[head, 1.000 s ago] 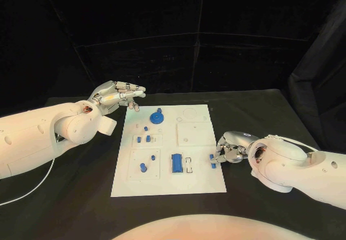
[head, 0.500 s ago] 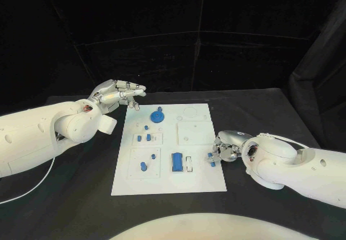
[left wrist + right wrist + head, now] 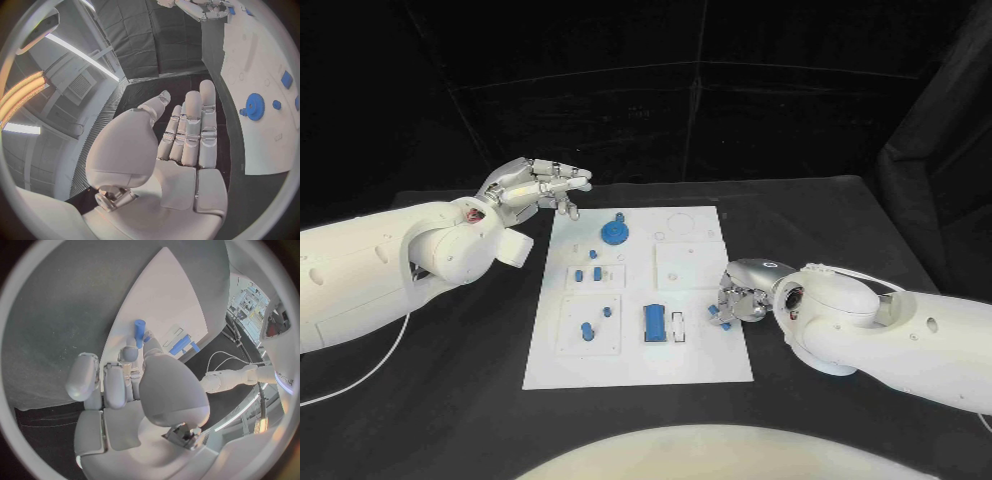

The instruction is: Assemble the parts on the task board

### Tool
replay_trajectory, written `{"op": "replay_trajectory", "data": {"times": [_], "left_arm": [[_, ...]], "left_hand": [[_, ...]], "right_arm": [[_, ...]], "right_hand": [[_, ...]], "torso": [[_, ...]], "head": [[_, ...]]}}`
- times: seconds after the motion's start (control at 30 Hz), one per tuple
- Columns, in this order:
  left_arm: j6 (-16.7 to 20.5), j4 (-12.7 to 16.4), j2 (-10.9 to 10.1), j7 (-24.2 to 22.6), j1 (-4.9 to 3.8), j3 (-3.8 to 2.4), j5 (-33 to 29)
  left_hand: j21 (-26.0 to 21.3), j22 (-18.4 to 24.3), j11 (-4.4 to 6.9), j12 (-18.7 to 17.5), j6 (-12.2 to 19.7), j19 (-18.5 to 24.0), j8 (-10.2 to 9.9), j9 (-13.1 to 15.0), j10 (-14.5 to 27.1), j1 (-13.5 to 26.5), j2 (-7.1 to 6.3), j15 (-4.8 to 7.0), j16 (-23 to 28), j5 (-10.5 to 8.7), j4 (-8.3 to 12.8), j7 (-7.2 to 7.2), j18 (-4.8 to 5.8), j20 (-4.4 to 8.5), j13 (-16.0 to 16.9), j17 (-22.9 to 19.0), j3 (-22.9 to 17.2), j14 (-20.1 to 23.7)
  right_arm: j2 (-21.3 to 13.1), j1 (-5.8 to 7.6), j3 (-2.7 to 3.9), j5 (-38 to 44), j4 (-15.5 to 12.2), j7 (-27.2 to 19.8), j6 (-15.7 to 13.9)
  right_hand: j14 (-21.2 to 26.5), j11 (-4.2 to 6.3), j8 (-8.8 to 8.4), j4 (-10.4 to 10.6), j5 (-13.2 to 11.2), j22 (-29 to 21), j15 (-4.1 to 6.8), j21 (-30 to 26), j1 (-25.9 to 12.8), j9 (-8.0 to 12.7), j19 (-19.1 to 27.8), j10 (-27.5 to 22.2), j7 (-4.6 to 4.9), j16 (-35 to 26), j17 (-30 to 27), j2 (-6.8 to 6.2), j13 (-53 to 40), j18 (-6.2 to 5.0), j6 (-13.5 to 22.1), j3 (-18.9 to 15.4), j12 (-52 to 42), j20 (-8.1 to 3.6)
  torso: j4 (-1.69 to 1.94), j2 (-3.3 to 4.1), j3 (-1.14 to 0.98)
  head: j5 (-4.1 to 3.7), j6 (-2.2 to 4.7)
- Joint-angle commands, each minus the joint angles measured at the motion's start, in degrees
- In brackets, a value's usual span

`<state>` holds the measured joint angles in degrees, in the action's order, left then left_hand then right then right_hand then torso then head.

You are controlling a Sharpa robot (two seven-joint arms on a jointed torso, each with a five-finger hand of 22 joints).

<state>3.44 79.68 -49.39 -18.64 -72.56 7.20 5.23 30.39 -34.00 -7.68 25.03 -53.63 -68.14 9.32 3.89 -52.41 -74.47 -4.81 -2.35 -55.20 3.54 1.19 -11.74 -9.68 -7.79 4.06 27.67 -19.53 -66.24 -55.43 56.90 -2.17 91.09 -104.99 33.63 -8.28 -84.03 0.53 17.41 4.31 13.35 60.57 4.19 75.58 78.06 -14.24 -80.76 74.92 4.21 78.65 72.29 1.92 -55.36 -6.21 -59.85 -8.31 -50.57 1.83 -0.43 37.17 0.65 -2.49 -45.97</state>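
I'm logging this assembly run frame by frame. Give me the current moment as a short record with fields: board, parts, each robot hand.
board: white rectangular task board lying flat mid-table
parts on board: blue gear-shaped disc near the far end; long blue rectangular block nearer the robot
left robot hand: raised beside the board's far left corner, fingers apart, holding nothing
right robot hand: at the board's right edge, pinching a small blue cylindrical peg

The black table [image 3: 848,220] carries the white task board [image 3: 689,365] at its middle
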Motion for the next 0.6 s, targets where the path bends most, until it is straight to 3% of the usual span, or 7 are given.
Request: {"op": "replay_trajectory", "data": {"times": [0.03,0.17,0.27,0.4,0.6], "left_arm": [[-0.7,0.1,-0.1,-0.4,-0.07,-0.03,0.1],[-0.8,0.1,-0.2,-0.4,-0.07,-0.03,0.1],[-0.8,0.1,-0.2,-0.4,-0.07,-0.03,0.1],[-0.8,0.1,-0.2,-0.3,-0.06,-0.03,0.1],[-0.8,0.0,-0.1,-0.3,-0.06,-0.02,0.1]], "left_hand": [[-0.2,0.0,0.0,0.3,0.4,0.0,0.4,0.0,0.4,-0.3,0.26,-0.19,-0.3,-0.17,0.2,-0.15,-0.76,-0.26,-0.1,0.0,0.0,0.4],[-0.2,0.0,0.0,0.3,0.4,0.0,0.4,0.0,0.4,-0.3,0.26,-0.19,-0.3,-0.17,0.2,-0.15,-0.76,-0.26,-0.1,0.0,0.0,0.4],[-0.2,0.0,0.0,0.3,0.4,0.0,0.4,0.0,0.4,-0.3,0.26,-0.19,-0.3,-0.17,0.2,-0.15,-0.76,-0.26,-0.1,0.0,0.0,0.4],[-0.2,0.0,0.0,0.3,0.4,0.0,0.4,0.0,0.4,-0.3,0.26,-0.19,-0.3,-0.17,0.2,-0.15,-0.76,-0.26,-0.1,0.0,0.0,0.4],[-0.2,0.0,0.0,0.3,0.4,0.0,0.4,0.0,0.4,-0.3,0.26,-0.19,-0.3,-0.17,0.2,-0.15,-0.76,-0.26,-0.1,0.0,0.0,0.4]], "right_arm": [[0.2,-0.73,-0.58,2.1,0.4,2.0,3.6],[0.2,-0.79,-0.58,2.5,0.2,2.5,2.4],[0.1,-0.81,-0.58,2.3,-0.1,2.8,0.5],[-0.4,-0.82,-0.57,-0.1,-1.0,2.8,-3.9],[-1.4,-0.81,-0.55,-6.3,-2.7,1.2,-11.9]], "right_hand": [[-2.7,-0.01,-0.82,-0.4,-0.4,-0.1,0.34,-0.3,1.0,0.2,0.2,-0.3,-0.02,-0.4,-0.1,0.34,0.2,0.84,-0.2,0.5,0.4,-0.3],[-2.7,-0.11,-1.13,-0.2,-0.6,-0.2,0.28,-0.3,0.5,0.3,0.2,-0.3,0.09,-0.4,-0.1,0.38,0.3,0.83,-0.3,0.7,0.6,-0.26],[-2.7,-0.03,-1.46,0.0,1.1,0.0,0.3,-0.3,0.3,0.3,0.1,-0.2,0.01,-0.4,0.0,0.65,0.3,0.85,-0.5,1.3,0.7,-0.27],[-2.9,0.12,-2.01,0.3,4.3,0.5,0.42,0.0,0.0,0.3,-0.1,0.2,-0.14,-0.1,0.5,1.11,-0.1,0.92,-0.8,2.7,0.3,-0.37],[-3.1,0.22,-2.63,0.9,6.8,1.2,0.53,0.4,-0.8,0.4,-0.5,0.9,-0.25,0.6,1.5,1.03,-1.1,1.03,-1.1,4.5,-0.7,-0.48]], "torso": [[0.0,-0.02,0.0],[-0.03,-0.03,-0.01],[-0.03,-0.01,-0.04],[-0.02,-0.05,-0.07],[0.02,-0.05,0.0]], "head": [[0.03,0.03],[0.07,0.03],[0.08,0.06],[0.08,0.0],[-0.08,0.1]]}}
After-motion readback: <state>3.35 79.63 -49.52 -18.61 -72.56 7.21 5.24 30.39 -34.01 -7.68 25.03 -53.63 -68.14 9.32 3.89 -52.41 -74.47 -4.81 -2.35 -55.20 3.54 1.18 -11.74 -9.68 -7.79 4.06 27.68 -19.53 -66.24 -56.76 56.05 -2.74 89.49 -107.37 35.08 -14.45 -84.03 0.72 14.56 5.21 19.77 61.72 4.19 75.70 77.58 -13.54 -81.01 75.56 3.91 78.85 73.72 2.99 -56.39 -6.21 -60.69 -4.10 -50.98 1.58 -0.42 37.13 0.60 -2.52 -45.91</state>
